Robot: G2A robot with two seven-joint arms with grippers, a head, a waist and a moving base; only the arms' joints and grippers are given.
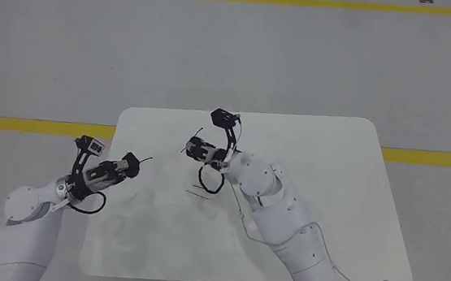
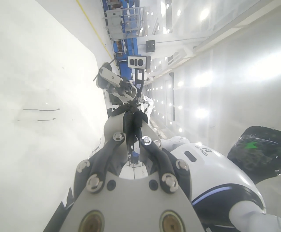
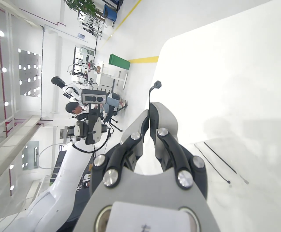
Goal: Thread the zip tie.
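My right pincer (image 3: 150, 107) is clamped on the zip tie (image 3: 157, 84), over the table (image 1: 323, 231) toward 10 o'clock. My left pincer (image 1: 131, 164), at the table's 9 o'clock edge, grips a thin black strip (image 1: 145, 160).

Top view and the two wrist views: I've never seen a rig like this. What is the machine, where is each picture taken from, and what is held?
This is a two-armed robot at a white table. The top view looks down from above its arms; each wrist view looks along one arm's own gripper. The right gripper is shut on a black zip tie, its head sticking out past the fingertips. The left gripper is shut on a thin black strip, probably another zip tie. Two spare zip ties lie side by side on the table near the right arm. The two grippers are apart.
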